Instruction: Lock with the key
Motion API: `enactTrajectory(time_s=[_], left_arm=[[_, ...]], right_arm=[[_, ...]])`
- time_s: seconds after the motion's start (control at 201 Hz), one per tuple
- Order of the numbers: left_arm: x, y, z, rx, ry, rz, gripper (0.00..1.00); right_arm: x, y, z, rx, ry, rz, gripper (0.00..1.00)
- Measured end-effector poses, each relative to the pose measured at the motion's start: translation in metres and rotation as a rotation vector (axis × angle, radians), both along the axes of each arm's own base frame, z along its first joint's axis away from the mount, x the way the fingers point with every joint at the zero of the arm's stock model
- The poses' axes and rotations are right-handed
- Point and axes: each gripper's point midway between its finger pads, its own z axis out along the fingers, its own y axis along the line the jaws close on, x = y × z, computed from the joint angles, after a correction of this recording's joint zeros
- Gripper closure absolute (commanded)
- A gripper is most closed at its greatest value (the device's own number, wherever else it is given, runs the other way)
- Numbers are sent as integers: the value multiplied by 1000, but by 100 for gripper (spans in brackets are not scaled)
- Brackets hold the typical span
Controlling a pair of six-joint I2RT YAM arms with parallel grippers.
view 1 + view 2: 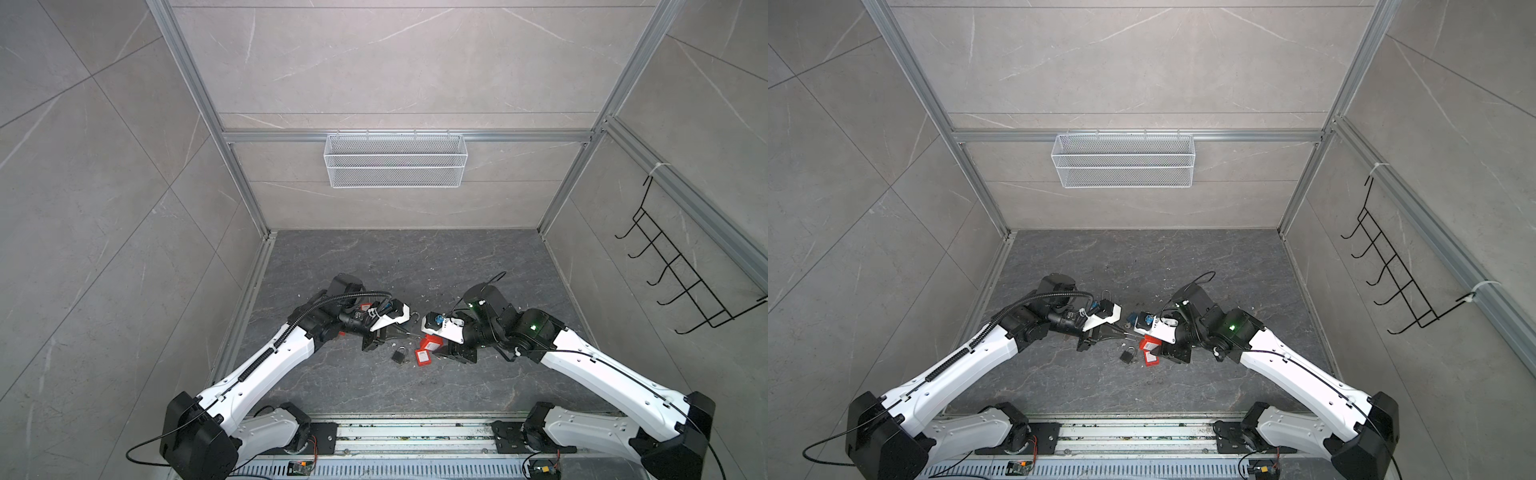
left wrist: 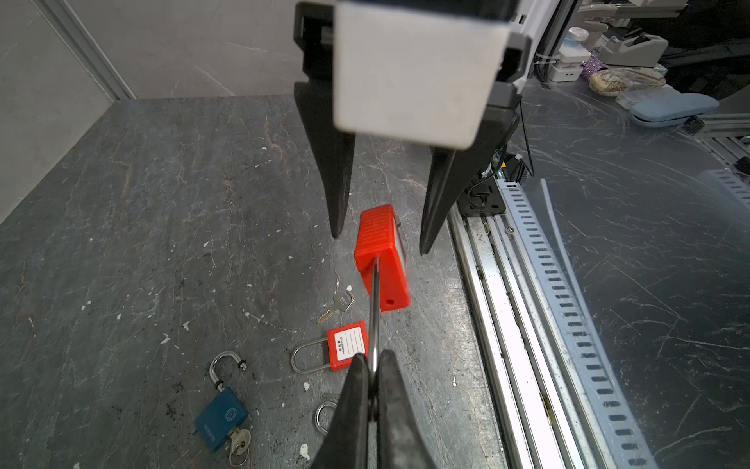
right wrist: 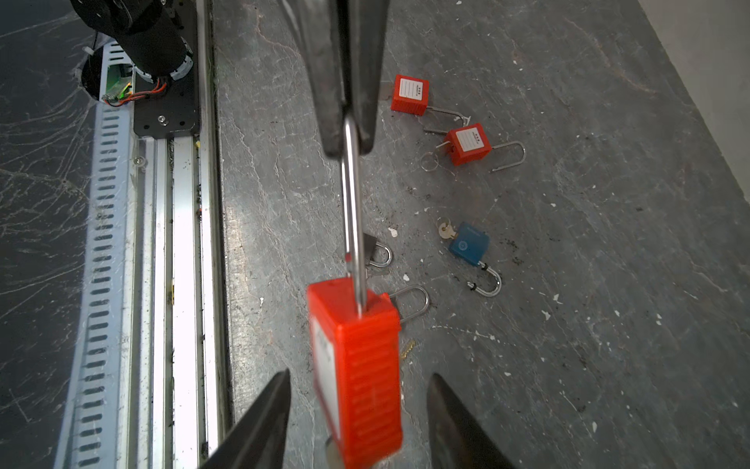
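Observation:
A red padlock point(image 2: 381, 260) hangs in the air above the floor, its steel shackle point(image 3: 351, 203) pulled out of one hole. My left gripper point(image 2: 373, 359) is shut on the end of that shackle. My right gripper point(image 3: 359, 375) is open, one finger on each side of the red body and a gap on both sides. In both top views the padlock point(image 1: 430, 343) sits between the two wrists. A loose key point(image 2: 339, 306) lies on the floor under it. A pale round piece shows at the body's lower end; I cannot tell what it is.
On the dark floor lie a blue padlock point(image 2: 221, 418) with a key in it, a red padlock point(image 2: 347, 345), another red one point(image 3: 410, 95) and a small dark padlock point(image 1: 399, 355). The metal rail point(image 2: 523, 325) runs close by. A white mesh basket point(image 1: 395, 160) hangs on the back wall.

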Motion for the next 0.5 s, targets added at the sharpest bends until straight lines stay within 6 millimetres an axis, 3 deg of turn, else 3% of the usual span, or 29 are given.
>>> enactTrajectory(time_s=[0.498], left_arm=[[-5, -2, 3, -7, -11, -16, 100]], right_arm=[[-13, 3, -9, -9, 70, 64, 82]])
